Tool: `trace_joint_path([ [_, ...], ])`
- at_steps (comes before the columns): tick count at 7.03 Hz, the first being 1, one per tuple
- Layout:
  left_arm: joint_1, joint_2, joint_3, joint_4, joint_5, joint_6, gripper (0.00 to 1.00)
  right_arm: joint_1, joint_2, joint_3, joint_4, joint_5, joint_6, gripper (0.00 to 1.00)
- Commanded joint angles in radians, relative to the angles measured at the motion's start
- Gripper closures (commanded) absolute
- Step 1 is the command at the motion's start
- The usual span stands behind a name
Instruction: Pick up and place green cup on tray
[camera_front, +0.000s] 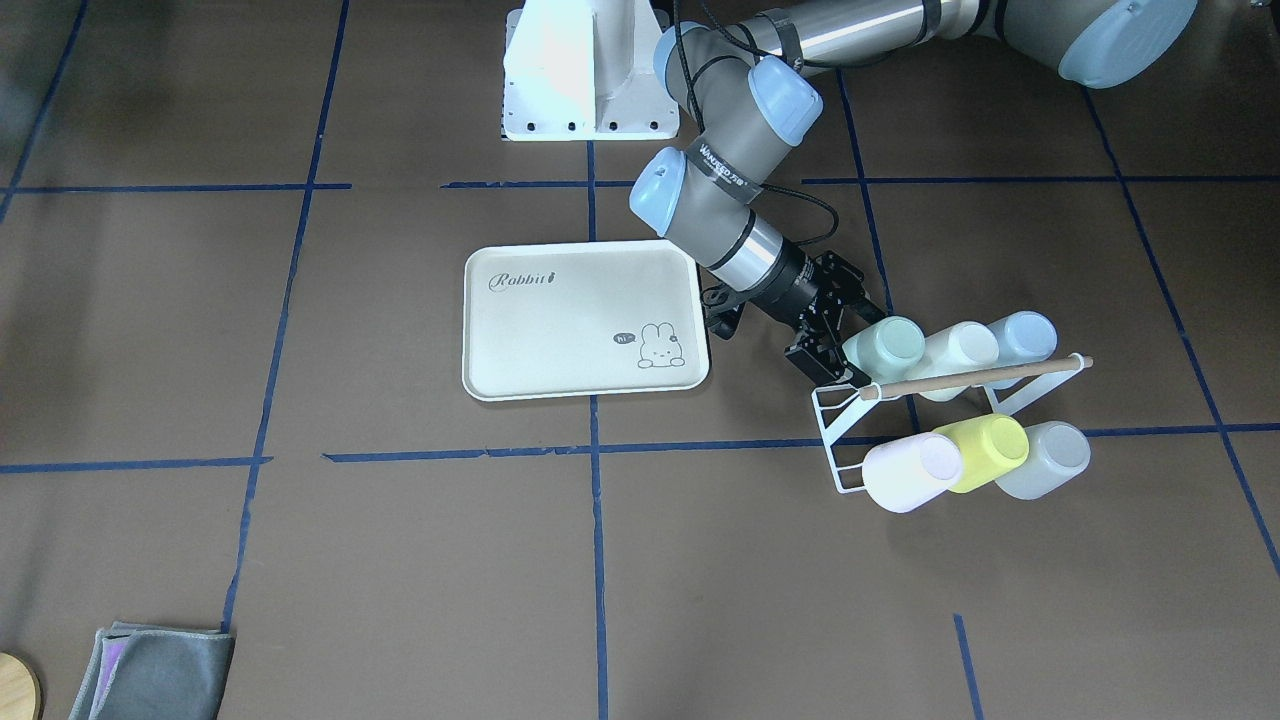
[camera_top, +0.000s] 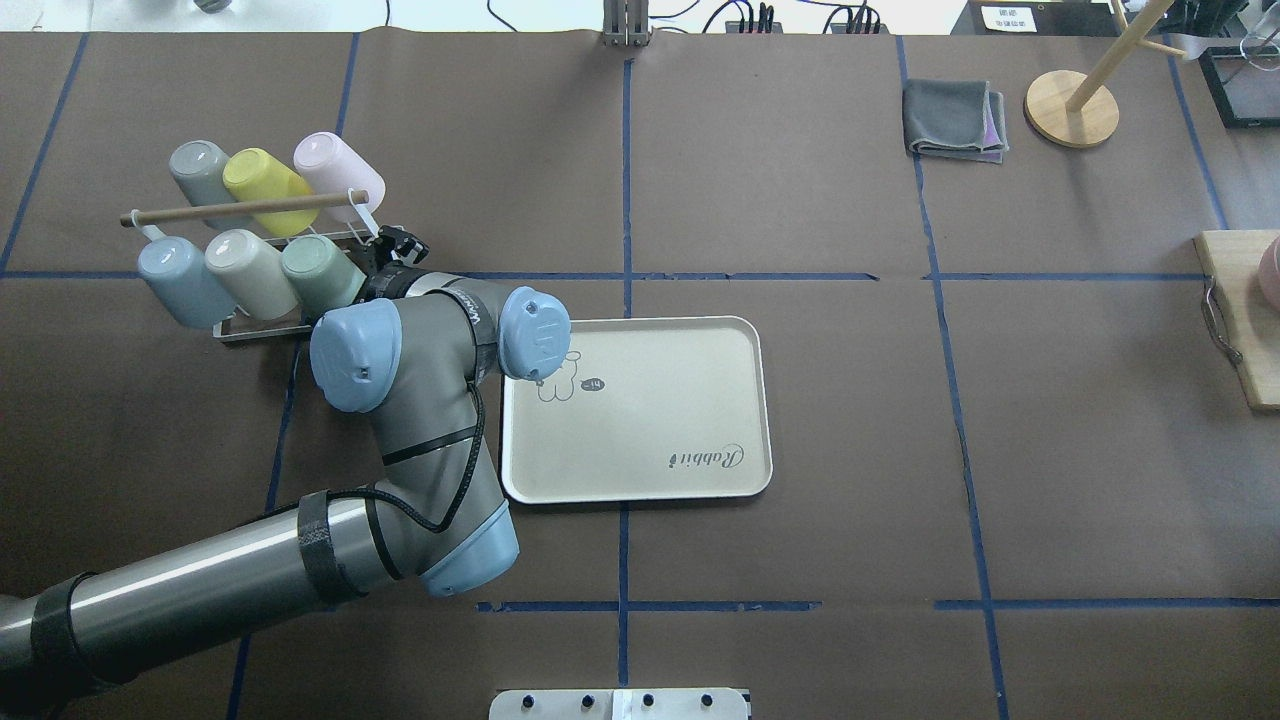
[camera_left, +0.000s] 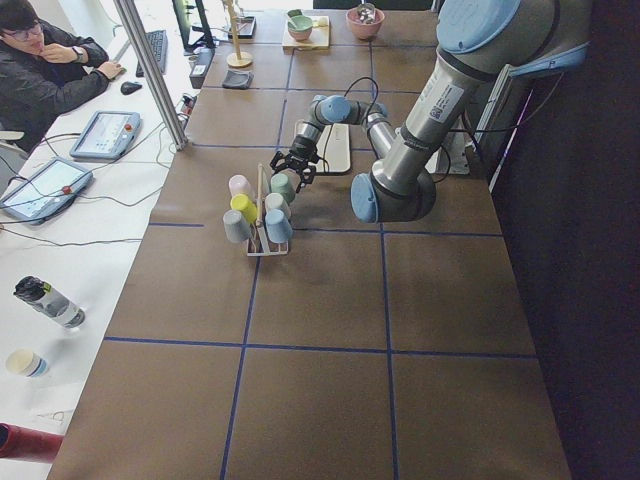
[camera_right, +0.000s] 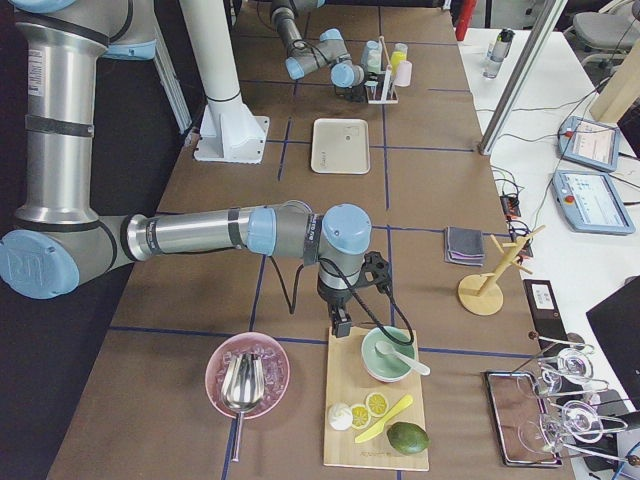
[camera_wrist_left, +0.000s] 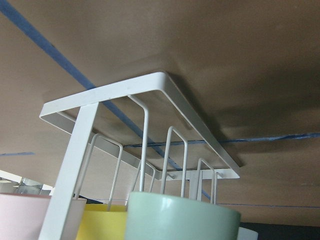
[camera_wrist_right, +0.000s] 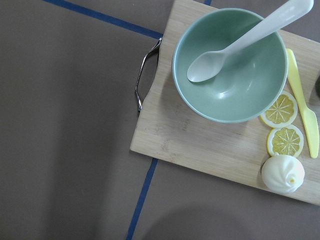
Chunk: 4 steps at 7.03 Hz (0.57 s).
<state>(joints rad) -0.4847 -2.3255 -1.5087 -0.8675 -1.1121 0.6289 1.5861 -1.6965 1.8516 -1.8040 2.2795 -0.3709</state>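
Left arm: the left claw (camera_front: 862, 345) is at the tray-side end of a white wire cup rack (camera_front: 835, 440) on the brown paper-covered tabletop (camera_front: 400, 560). Its jaws stand spread, one on each side of the small pale mint-green plastic cup (camera_front: 885, 345). Whether the fingers actually touch the cup wall cannot be told from any view.

Green cup: it sits tilted on the rack's prongs, the end cup of the row nearer the robot and the closest one to the tray. In the left wrist view it fills the lower edge, with the wire prongs rising behind it. Beside it in the same row are a cream plastic cup (camera_front: 960, 350) and a pale blue plastic cup (camera_front: 1025, 335). The opposite row holds a pale pink cup (camera_front: 910, 470), a yellow cup (camera_front: 990, 450) and a grey cup (camera_front: 1045, 458). A wooden rod (camera_front: 980, 375) runs along the top of the rack between the rows.

Tray: the cream rectangular plastic tray with rounded corners and "Rabbit" script (camera_front: 560, 340) lies flat near the rack, apart from it, with nothing on it.

Right arm: the right claw (camera_right: 340, 325) hangs over the handle end of a wooden board (camera_wrist_right: 190, 145) carrying a green bowl (camera_wrist_right: 230, 70) with a white spoon (camera_wrist_right: 240, 45). Its jaws are wide open.
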Motion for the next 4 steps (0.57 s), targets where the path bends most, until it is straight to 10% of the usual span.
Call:
trace_joint_path([
  [1,0.000,0.026,0.002,-0.018,0.000,-0.002,0.00,0.000,0.000,0.001,0.000,0.000,0.000,0.00],
  [4,0.000,0.054,0.001,-0.088,0.000,0.000,0.03,0.000,-0.002,0.003,0.002,0.000,0.000,0.00],
])
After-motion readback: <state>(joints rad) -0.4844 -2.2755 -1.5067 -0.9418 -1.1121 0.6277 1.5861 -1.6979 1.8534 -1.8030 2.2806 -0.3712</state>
